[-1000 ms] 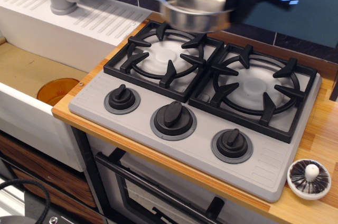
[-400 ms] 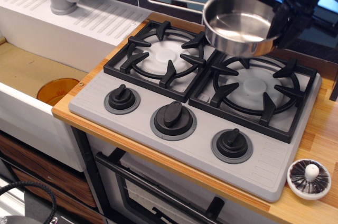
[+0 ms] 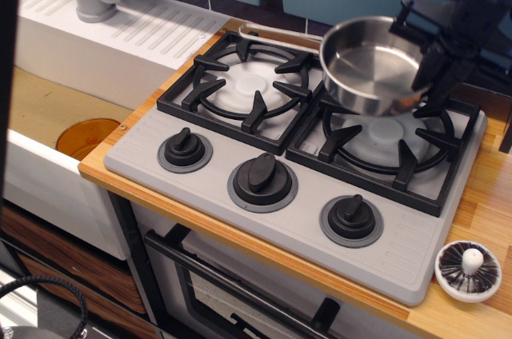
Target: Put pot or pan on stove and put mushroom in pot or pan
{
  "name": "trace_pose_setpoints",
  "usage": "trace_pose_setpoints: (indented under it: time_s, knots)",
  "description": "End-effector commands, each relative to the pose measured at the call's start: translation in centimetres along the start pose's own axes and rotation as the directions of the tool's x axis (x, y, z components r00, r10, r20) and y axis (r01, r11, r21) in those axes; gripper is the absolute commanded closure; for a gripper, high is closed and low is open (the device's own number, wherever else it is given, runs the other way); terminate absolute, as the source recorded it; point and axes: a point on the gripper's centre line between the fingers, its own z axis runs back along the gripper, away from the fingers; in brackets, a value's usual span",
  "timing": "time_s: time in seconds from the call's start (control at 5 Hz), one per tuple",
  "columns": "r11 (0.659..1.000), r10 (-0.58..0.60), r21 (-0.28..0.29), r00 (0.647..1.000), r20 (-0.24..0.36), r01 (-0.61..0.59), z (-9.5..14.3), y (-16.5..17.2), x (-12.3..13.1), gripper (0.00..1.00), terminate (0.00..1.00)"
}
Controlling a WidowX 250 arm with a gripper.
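Jaws of my gripper (image 3: pixel 428 63) are clamped on the right rim of the saucepan (image 3: pixel 376 67), holding it tilted just above the stove's (image 3: pixel 296 163) right burner grate (image 3: pixel 392 135) near the counter's (image 3: pixel 488 195) back edge. I see only bare shiny steel inside. My ribbed mushroom (image 3: pixel 468 269) sits at the front right corner, well apart.

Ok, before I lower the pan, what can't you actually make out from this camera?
- Pincer: its tips sit behind the pan rim, so the exact grip is hidden.
- Arm: cut off by the top and right edges.
- Pan bottom: hidden by its own wall, so I can't tell whether it touches the right burner grate.
- Pan handle: its far end blurs against the counter.
- Mushroom: clear, on the counter.
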Motion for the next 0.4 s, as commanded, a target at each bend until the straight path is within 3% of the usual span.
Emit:
trace_pose_setpoints:
  time_s: [0.0,0.2]
  knots:
    - [0.999,0.018,-0.031,0.999,0.040,-0.016,0.91,-0.62,0.08,0.00,0.00]
    - [0.999,0.027,-0.038,0.999,0.033,-0.026,1.21,-0.36,0.22,0.00,0.00]
